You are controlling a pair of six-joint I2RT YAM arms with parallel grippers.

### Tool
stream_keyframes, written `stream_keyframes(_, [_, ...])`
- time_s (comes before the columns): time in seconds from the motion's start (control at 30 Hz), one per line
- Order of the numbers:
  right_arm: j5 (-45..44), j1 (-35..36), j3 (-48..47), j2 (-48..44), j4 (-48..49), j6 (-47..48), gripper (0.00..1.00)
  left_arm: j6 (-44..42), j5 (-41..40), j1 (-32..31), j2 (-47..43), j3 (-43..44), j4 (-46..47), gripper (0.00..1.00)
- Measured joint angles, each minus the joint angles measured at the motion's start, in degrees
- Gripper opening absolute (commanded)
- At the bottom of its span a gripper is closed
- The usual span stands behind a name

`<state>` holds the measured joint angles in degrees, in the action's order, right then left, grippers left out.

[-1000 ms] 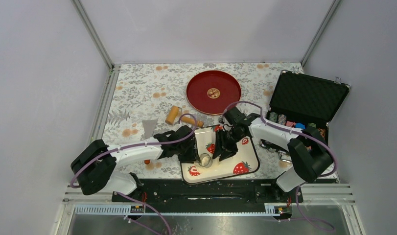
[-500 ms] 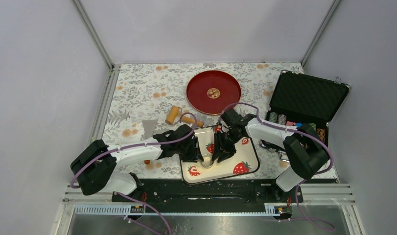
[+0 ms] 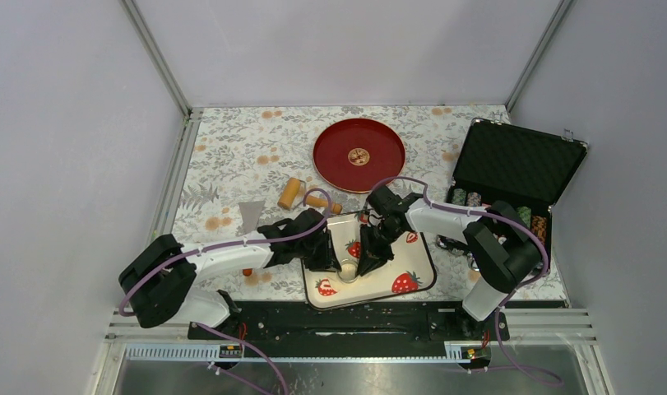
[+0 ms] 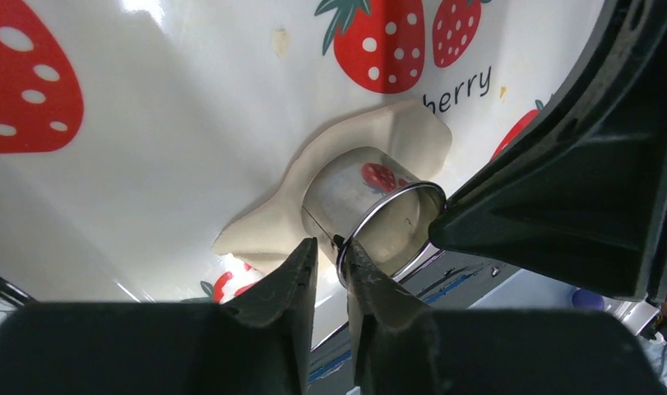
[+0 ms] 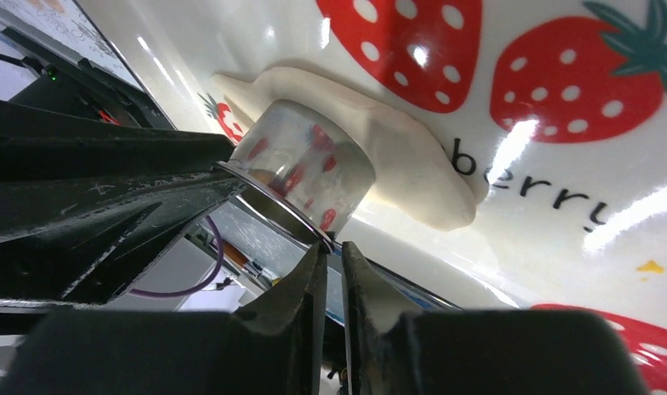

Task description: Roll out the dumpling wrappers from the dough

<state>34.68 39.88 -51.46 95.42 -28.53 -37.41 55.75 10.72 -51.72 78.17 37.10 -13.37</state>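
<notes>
The dough (image 4: 268, 226) is a flattened ragged off-white patch on the strawberry tray (image 3: 414, 262). A small metal ring cutter (image 4: 364, 197) stands pressed into it; it also shows in the right wrist view (image 5: 307, 174), with the dough (image 5: 404, 160) spread around it. My left gripper (image 4: 331, 247) is shut on the cutter's rim from one side. My right gripper (image 5: 330, 247) is shut on the rim from the opposite side. In the top view both grippers (image 3: 336, 262) (image 3: 363, 262) meet over the cutter, which still shows between them. No separate cut wrapper disc shows.
A red plate (image 3: 358, 154) with a gold emblem lies behind the tray. Two tan wooden roller pieces (image 3: 290, 193) (image 3: 321, 202) lie at the tray's back left. An open black case (image 3: 511, 177) with chips stands at the right. A grey scrap (image 3: 249, 216) lies left.
My right gripper has lowered a little and closed on the ring cutter. The left gripper and the cutter have stayed in place.
</notes>
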Motion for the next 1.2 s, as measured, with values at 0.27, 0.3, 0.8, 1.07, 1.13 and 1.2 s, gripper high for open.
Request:
stream_keyframes(0.27, [0.61, 0.35, 0.0, 0.46, 1.2, 0.02, 0.0, -0.15, 1.55, 0.2, 1.84, 0.39, 0.59, 0.0])
stream_keyframes(0.3, [0.7, 0.33, 0.0, 0.46, 1.18, 0.04, 0.0, -0.22, 1.75, 0.22, 2.05, 0.48, 0.59, 0.0])
stream_keyframes(0.8, [0.81, 0.2, 0.0, 0.96, 1.16, 0.72, 0.0, -0.24, 2.25, 0.46, 2.95, 1.14, 0.2, 0.0])
stream_keyframes(1.07, [0.94, 0.09, -0.24, 1.46, 0.94, 1.22, 0.0, -0.24, 2.38, 0.46, 3.5, 1.42, 0.13, 0.0])
stream_keyframes(1.13, [0.76, 0.09, -0.61, 1.79, 0.48, 1.6, 0.0, -0.24, 2.45, 0.46, 3.87, 1.77, -0.15, 0.0])
stream_keyframes(1.2, [0.79, 0.09, -0.98, 2.25, 0.0, 1.92, 0.0, -0.22, 2.47, 0.46, 4.2, 2.14, -0.57, 0.0])
